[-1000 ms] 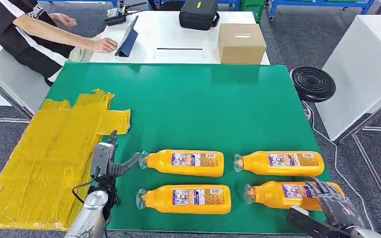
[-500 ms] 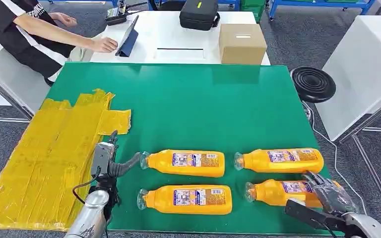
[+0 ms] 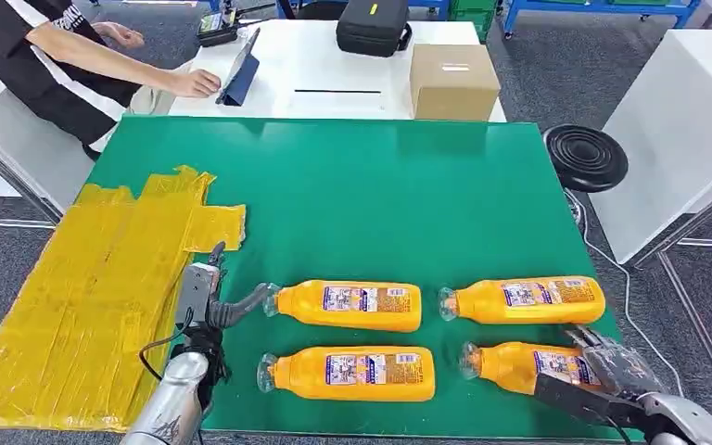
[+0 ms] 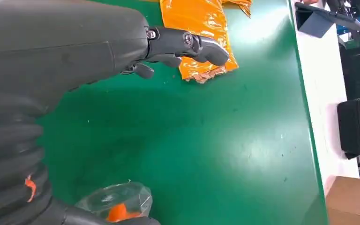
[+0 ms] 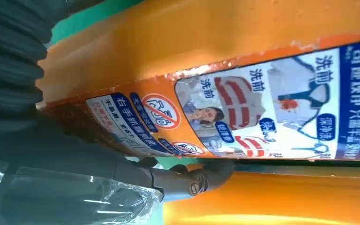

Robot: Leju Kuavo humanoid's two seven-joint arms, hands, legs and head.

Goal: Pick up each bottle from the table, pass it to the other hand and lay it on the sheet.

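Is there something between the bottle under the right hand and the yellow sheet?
Yes. The near-left bottle lies on the mat between the near-right bottle, under the right hand, and the yellow sheet. The left hand waits beside the sheet.

Left hand [image 3: 206, 301] open, right hand [image 3: 612, 366] open too.
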